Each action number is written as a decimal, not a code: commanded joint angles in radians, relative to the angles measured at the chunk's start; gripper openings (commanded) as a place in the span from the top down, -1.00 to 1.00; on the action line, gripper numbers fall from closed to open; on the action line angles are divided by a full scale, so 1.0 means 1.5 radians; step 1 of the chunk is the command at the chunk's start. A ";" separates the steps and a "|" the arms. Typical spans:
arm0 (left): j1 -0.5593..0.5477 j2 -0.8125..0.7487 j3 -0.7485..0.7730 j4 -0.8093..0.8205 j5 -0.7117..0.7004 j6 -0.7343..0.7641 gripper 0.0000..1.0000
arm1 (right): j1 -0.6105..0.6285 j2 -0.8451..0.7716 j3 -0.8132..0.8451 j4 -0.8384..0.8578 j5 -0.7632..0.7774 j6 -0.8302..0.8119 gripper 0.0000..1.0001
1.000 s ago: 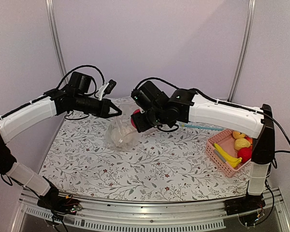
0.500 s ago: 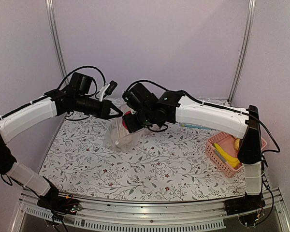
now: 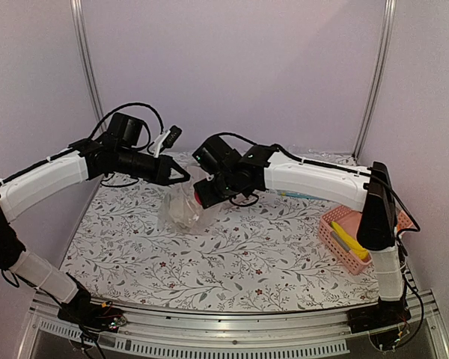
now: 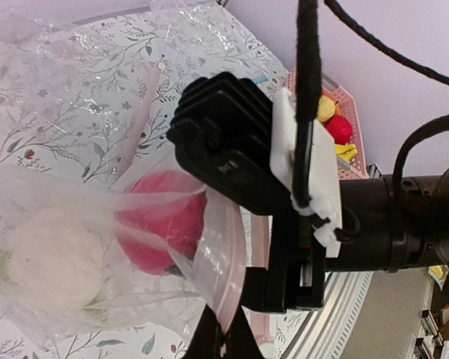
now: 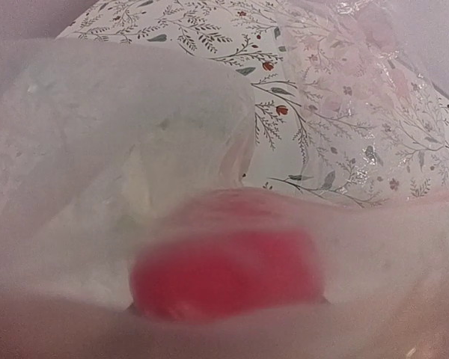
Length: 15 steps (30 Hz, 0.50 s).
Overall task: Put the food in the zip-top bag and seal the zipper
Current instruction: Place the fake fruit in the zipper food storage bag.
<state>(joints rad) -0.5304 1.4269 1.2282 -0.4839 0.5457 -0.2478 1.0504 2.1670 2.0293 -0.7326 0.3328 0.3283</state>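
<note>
We are pinching the mouth edge of the zip-top bag (image 3: 181,213) in our left hand (image 3: 181,174). Its jaws are closed tight on the plastic, so the bag is hanging over the left-middle part of the counter (image 3: 247,254). Our right hand (image 3: 207,194) is gripping the red fruit (image 4: 165,224) and reaching into the opening. In the left wrist view the fruit is sitting just inside the lip, beside the cauliflower (image 4: 56,258) lying deeper in the bag.

To do this step well, we are judging that the fruit should travel further past the lip before we let go, or it may roll back out. We are wanting the left pinch firm and high, so the mouth is gaping rather than folding over the fruit. When releasing, we should be backing the right hand straight out along its entry line, so its fingers are not snagging the film.

More food, including the banana (image 3: 350,243), is waiting in the pink basket (image 3: 337,238) at the right.
</note>
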 commanded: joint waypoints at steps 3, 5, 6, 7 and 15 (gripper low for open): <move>-0.006 0.002 -0.007 0.009 0.008 -0.002 1.00 | -0.005 0.025 0.005 0.012 -0.030 0.015 -0.40; -0.007 0.003 -0.007 0.009 0.007 -0.002 1.00 | -0.005 0.024 0.004 0.011 -0.031 0.015 -0.48; -0.006 0.004 -0.007 0.009 0.007 -0.002 1.00 | -0.005 0.024 0.004 0.011 -0.030 0.015 -0.55; -0.006 0.003 -0.007 0.009 0.006 -0.003 1.00 | -0.006 0.023 0.004 0.011 -0.029 0.015 -0.59; -0.006 0.003 -0.007 0.009 0.005 -0.003 1.00 | -0.005 0.015 0.004 0.010 -0.027 0.012 -0.71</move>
<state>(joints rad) -0.5312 1.4273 1.2274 -0.4839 0.5461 -0.2485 1.0485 2.1742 2.0293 -0.7166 0.2993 0.3473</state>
